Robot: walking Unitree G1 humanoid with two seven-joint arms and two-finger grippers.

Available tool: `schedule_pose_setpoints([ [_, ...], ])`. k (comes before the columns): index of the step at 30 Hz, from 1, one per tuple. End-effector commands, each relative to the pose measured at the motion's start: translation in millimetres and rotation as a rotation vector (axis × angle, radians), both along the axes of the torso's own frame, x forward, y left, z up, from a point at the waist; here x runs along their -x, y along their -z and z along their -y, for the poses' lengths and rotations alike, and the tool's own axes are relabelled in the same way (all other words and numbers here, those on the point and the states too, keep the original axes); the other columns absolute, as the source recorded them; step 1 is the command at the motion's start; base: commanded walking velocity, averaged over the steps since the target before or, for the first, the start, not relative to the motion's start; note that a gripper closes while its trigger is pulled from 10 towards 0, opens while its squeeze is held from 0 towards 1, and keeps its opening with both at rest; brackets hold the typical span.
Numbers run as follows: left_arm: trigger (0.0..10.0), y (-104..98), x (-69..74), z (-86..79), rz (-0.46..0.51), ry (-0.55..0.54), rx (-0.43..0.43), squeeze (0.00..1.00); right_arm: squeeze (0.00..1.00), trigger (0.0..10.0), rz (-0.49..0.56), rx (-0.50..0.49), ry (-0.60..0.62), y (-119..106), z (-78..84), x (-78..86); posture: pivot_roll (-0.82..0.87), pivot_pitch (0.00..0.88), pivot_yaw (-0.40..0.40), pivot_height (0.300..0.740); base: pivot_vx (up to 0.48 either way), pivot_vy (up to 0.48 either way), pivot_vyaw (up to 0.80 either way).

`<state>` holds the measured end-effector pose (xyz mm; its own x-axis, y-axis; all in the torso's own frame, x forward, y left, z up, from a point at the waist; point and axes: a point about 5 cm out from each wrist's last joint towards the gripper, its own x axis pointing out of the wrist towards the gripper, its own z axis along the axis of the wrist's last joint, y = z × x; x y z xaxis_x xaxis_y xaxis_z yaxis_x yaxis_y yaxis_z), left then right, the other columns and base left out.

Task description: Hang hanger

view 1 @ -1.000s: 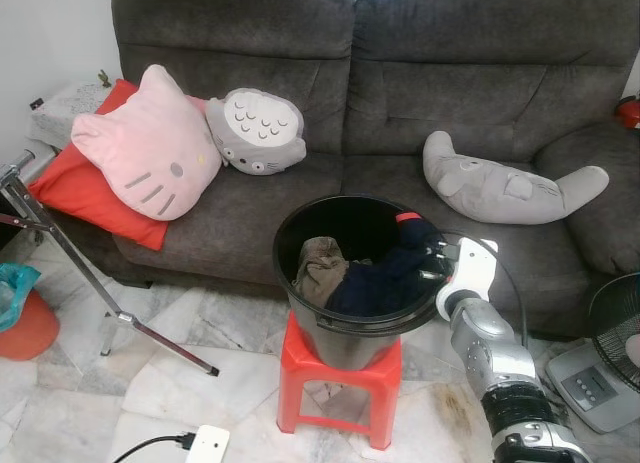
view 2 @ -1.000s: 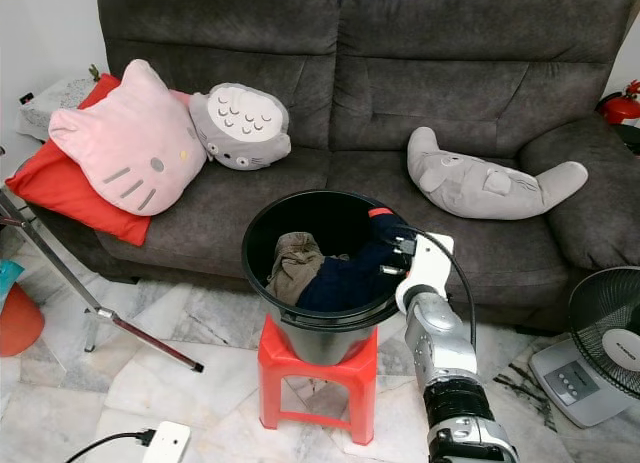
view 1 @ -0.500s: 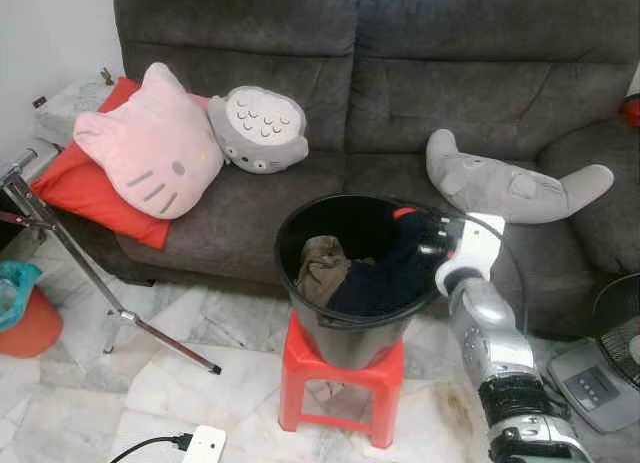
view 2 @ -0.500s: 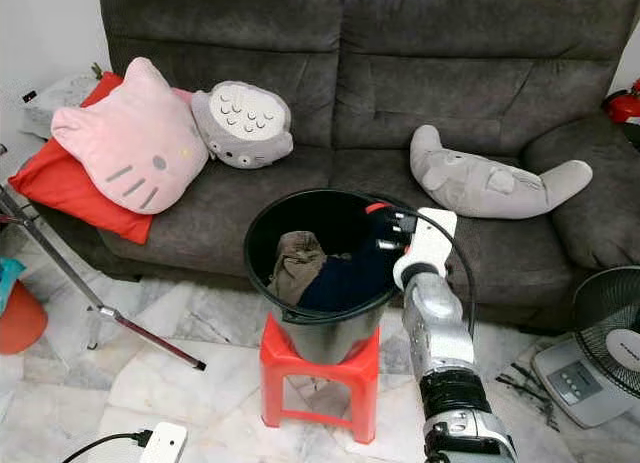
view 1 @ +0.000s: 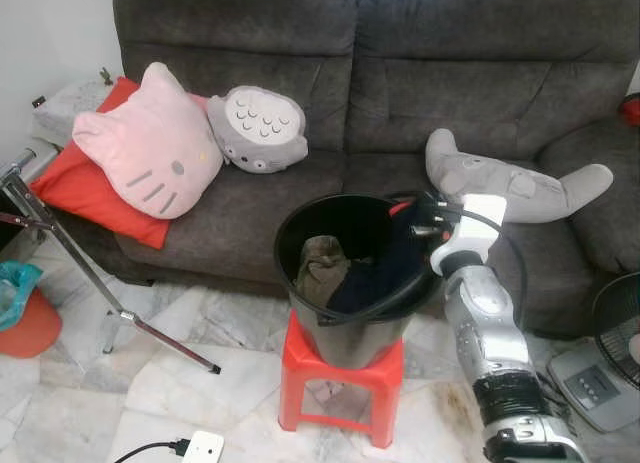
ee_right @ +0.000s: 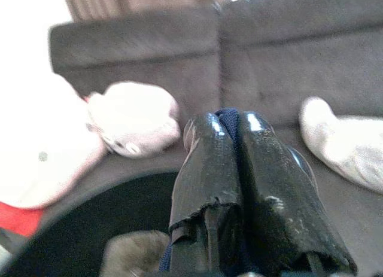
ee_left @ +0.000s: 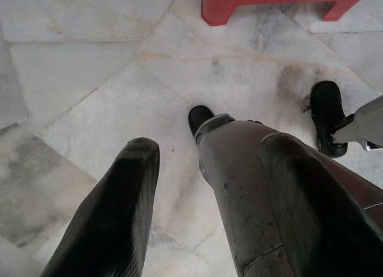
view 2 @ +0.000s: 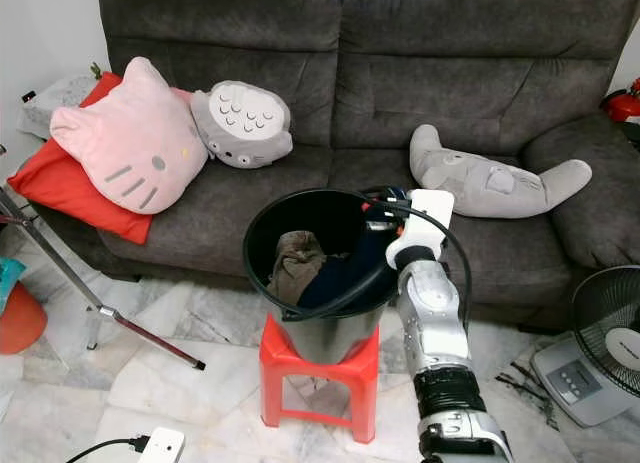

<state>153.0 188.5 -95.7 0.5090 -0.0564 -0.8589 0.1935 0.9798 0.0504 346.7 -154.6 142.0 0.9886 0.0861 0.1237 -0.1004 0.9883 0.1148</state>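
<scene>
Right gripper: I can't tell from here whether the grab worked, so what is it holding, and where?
The right gripper pinches a fold of dark blue garment over the black bucket.

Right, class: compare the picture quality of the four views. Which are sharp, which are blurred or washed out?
Both eye views are sharp and evenly lit, the black bucket crisp. The left wrist view is clear on the marble floor. The right wrist view is soft, its left side overexposed, the fingers showing glare.
</scene>
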Motion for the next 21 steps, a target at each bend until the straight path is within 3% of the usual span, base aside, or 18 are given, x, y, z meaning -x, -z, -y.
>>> schedule_pose_setpoints([
  [1, 10.0, 1.8, 5.8, -4.7, -0.023, 0.001, -0.011, 0.0, 0.0, 0.0, 0.091, -0.015, -0.024, -16.8, -3.0, 0.5, -0.07, 0.0, 0.025, 0.74, 0.0, 0.0, 0.0],
  [4, 10.0, 2.0, 6.7, -5.4, -0.026, 0.003, -0.011, 0.0, 0.0, 0.0, 0.164, -0.135, -0.123, -25.5, -15.0, 8.0, -0.07, 0.0, 0.029, 0.74, 0.0, 0.0, 0.0],
  [7, 10.0, 2.3, 7.7, -6.0, -0.027, 0.002, -0.011, 0.0, 0.0, 0.0, 0.174, -0.157, -0.14, -25.9, -18.3, 11.1, -0.07, 0.0, 0.028, 0.74, 0.0, 0.0, 0.0],
  [10, 10.0, 2.4, 8.2, -6.3, -0.028, -0.001, -0.009, 0.0, 0.0, 0.0, 0.146, -0.155, -0.118, -21.6, -17.6, 11.5, -0.07, 0.0, 0.028, 0.74, 0.0, 0.0, 0.0],
  [12, 10.0, 2.7, 9.2, -6.7, -0.03, 0.001, -0.011, 0.0, 0.0, 0.0, 0.09, -0.136, -0.077, -10.8, -12.9, 12.1, -0.07, 0.0, 0.027, 0.74, 0.0, 0.0, 0.0],
  [13, 10.0, 2.9, 9.7, -6.7, -0.032, 0.005, -0.015, 0.0, 0.0, 0.0, 0.02, -0.122, -0.02, 5.5, -4.2, 15.1, -0.07, 0.0, 0.027, 0.74, 0.0, 0.0, 0.0],
  [16, 10.0, 2.7, 8.6, -6.3, -0.03, 0.003, -0.019, 0.0, 0.0, 0.0, -0.012, -0.101, -0.031, 13.0, 1.0, 20.6, -0.07, 0.0, 0.028, 0.74, 0.0, 0.0, 0.0],
  [18, 10.0, 2.6, 8.3, -6.2, -0.03, 0.001, -0.02, 0.0, 0.0, 0.0, -0.018, -0.088, -0.037, 13.9, 2.1, 21.9, -0.07, 0.0, 0.028, 0.74, 0.0, 0.0, 0.0],
  [21, 10.0, 1.7, 6.1, -6.9, -0.025, 0.0, -0.024, 0.0, 0.0, 0.0, 0.075, -0.058, -0.039, -4.9, 3.6, 24.0, -0.07, 0.0, 0.028, 0.74, 0.0, 0.0, 0.0],
])
